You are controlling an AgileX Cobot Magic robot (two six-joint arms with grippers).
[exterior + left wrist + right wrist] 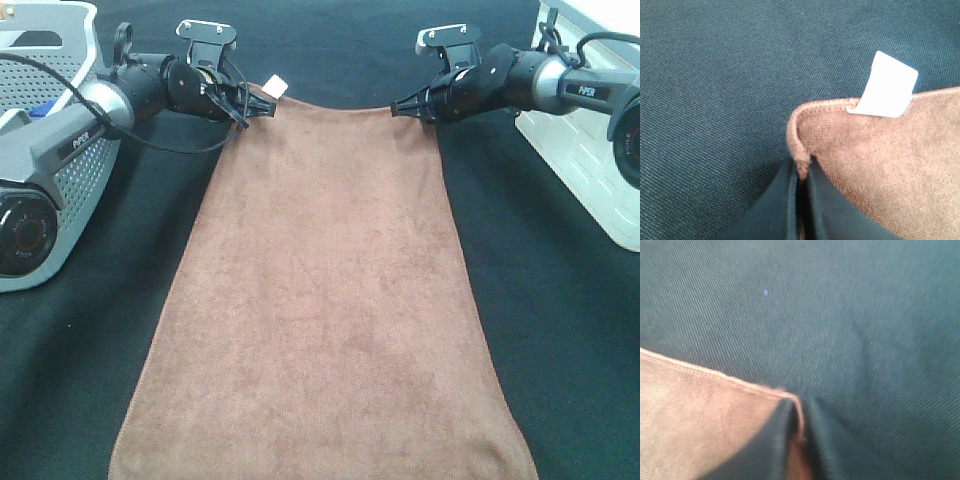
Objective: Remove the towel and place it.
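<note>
While both far corners of the towel (325,300) are pinched, the rest of it lies spread flat along the black cloth (560,330), running from the grippers to the near edge of the exterior view. The left gripper (243,105) is clenched on the corner by the white tag (277,87), hem caught between its fingers (790,200); the right gripper (397,106) clamps the other far corner, though its wrist view is blurred. To do this well, I judge both arms should move level and together, keeping the far edge taut so neither corner slips and the cloth does not bunch. The tag looks blank. "PiPER" reads faintly on the right arm (585,90); the left arm's lettering reads the same.
</note>
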